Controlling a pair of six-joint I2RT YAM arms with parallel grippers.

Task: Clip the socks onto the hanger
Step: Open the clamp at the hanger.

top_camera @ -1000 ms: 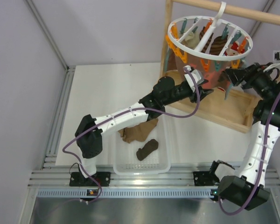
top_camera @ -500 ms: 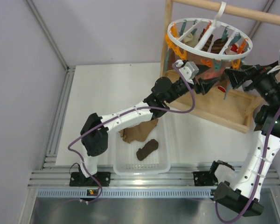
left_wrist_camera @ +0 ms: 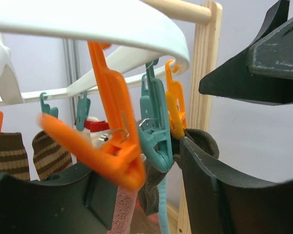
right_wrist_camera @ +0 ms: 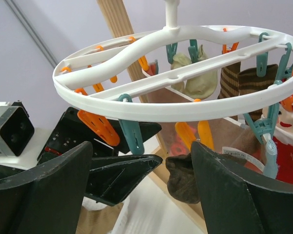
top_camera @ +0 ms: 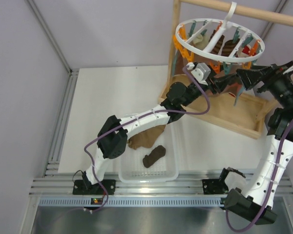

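Lying in the white basket (top_camera: pixel 149 176) at the desk's near edge are a tan sock (top_camera: pixel 145 139) and a dark brown sock (top_camera: pixel 154 156). Toward the far right corner, the left gripper (top_camera: pixel 223 84) is half open around an orange peg (left_wrist_camera: pixel 112 141) under the hanger (right_wrist_camera: pixel 185 111), with a hanging dark sock (right_wrist_camera: pixel 181 178) just beside it. The right gripper (top_camera: pixel 242 75) is spread wide, holding nothing.
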